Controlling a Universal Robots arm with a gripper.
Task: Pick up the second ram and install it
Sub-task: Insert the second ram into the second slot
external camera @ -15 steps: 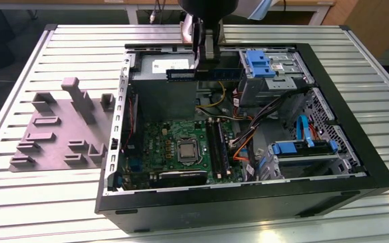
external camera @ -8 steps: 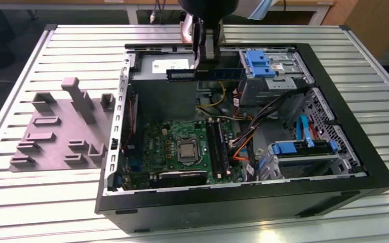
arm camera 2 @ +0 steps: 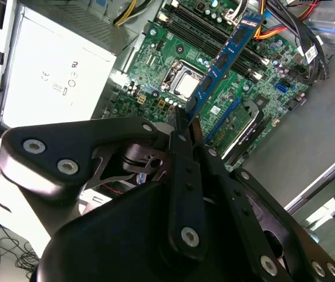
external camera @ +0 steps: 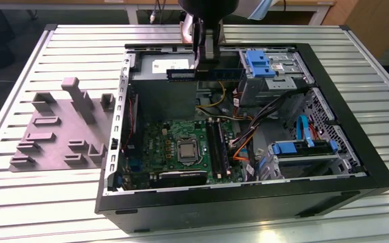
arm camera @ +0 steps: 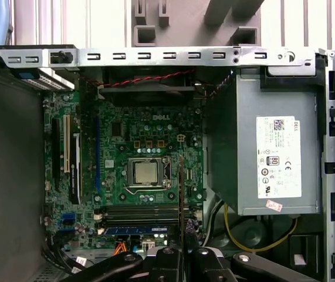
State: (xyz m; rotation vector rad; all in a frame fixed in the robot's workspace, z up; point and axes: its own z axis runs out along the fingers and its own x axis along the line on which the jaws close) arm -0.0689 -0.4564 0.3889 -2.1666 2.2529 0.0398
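A: Item one, the memory stick (external camera: 204, 74)?
B: Long, thin blue-green board. Held above the open computer case (external camera: 356, 147), over its far end near the power supply (external camera: 167, 63). In the exterior view its long axis lies level, running from that view's left to its right. In the second wrist view (arm camera 2: 223, 61) it stretches away from the hand toward the motherboard (arm camera 2: 261, 82), flat faces upright.

A: The hand (external camera: 206, 53)?
B: Clamped on the stick, fingers (arm camera 2: 182, 176) pressed to both flat faces, gripping it on its upper long edge near the middle.

A: Sockets?
B: Long black slots beside the processor (arm camera: 145, 172). In the first wrist view the stick shows edge-on as a thin line (arm camera: 182, 194) above them, apart from them.

A: Writing?
B: White label on the power supply (arm camera: 278, 155); print too small to itemise.

A: Surroundings?
B: Ribbed metal table (external camera: 39, 182); mauve-grey fixture blocks (external camera: 59, 126) on the exterior view's left of the case.
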